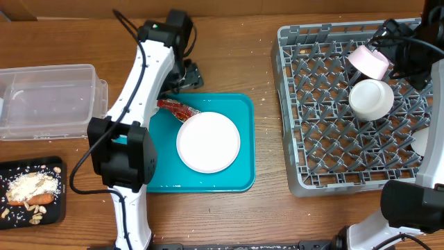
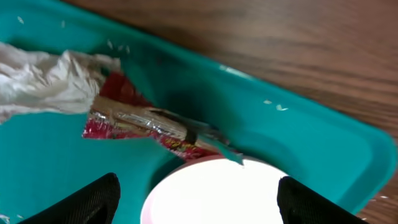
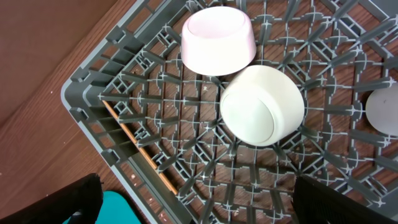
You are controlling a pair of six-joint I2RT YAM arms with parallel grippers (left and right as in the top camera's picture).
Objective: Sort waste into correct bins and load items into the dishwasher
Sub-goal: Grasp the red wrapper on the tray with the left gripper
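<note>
The red crinkled wrapper point(image 2: 155, 127) lies on the teal tray point(image 2: 298, 143), touching the far rim of the flat white plate point(image 2: 217, 193). The crumpled white paper wad point(image 2: 50, 84) sits just left of it. My left gripper point(image 2: 199, 208) hangs open above the plate's edge, holding nothing. From overhead, the left gripper point(image 1: 184, 75) is at the tray's back edge, by the wrapper point(image 1: 177, 108) and plate point(image 1: 208, 142). The grey dish rack point(image 1: 326, 149) holds a pink bowl point(image 3: 217, 40) and a white bowl point(image 3: 264, 106). My right gripper point(image 3: 199, 193) is open and empty over the rack.
A clear tub point(image 1: 48, 101) stands at the far left. In front of it, a black tray point(image 1: 55, 208) holds beige scraps point(image 1: 31, 184) and a small sausage point(image 1: 38, 199). A thin wooden stick point(image 3: 140, 152) lies in the rack near its corner. Another white dish point(image 3: 382, 109) shows at the rack's right.
</note>
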